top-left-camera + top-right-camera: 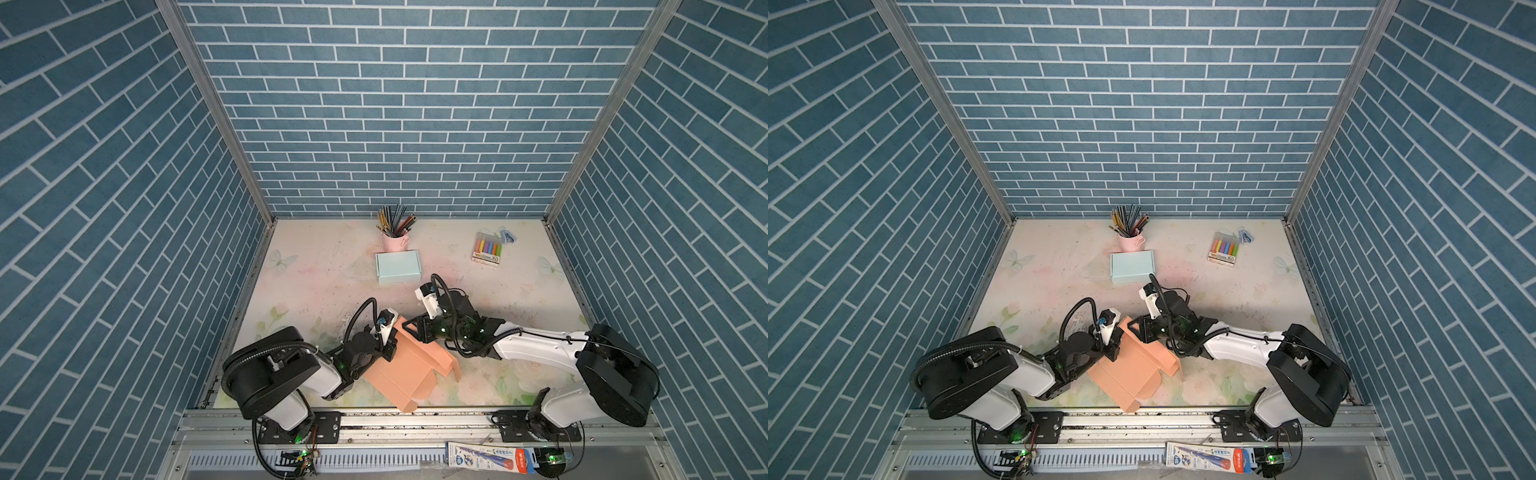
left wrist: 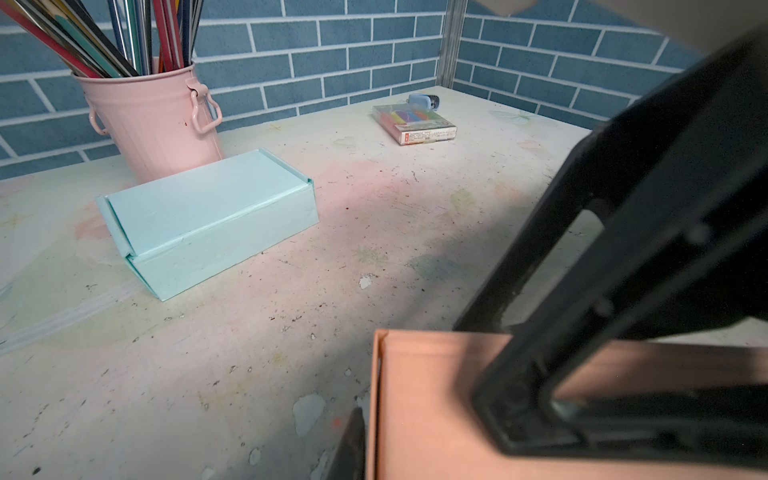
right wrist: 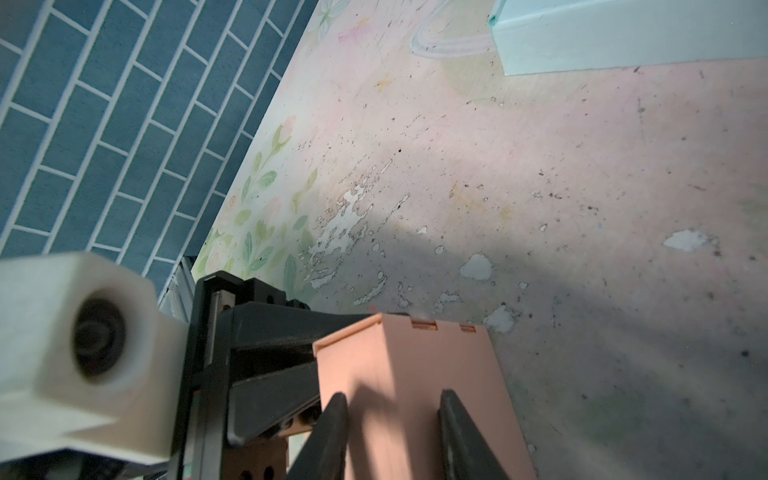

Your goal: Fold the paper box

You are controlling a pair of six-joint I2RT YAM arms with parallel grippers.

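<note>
The salmon paper box (image 1: pixel 407 374) (image 1: pixel 1129 370) stands half folded near the table's front edge, with flaps spread toward the front and right. My left gripper (image 1: pixel 390 351) (image 1: pixel 1113 351) is at its left wall. In the left wrist view one dark finger (image 2: pixel 351 440) lies against the outside of that thin wall (image 2: pixel 376 395); the other finger is hidden behind it, so the jaws are shut on the wall. My right gripper (image 1: pixel 410 327) (image 3: pixel 392 395) reaches in from the right. Its two fingers (image 3: pixel 332 432) stand apart, laid against one box panel (image 3: pixel 415 357).
A closed mint box (image 1: pixel 398 267) lies mid-table with a pink bucket of pencils (image 1: pixel 395 241) behind it. A marker pack (image 1: pixel 487 249) and a small blue item (image 1: pixel 508 237) sit at the back right. A printed package (image 1: pixel 490 457) lies on the front rail.
</note>
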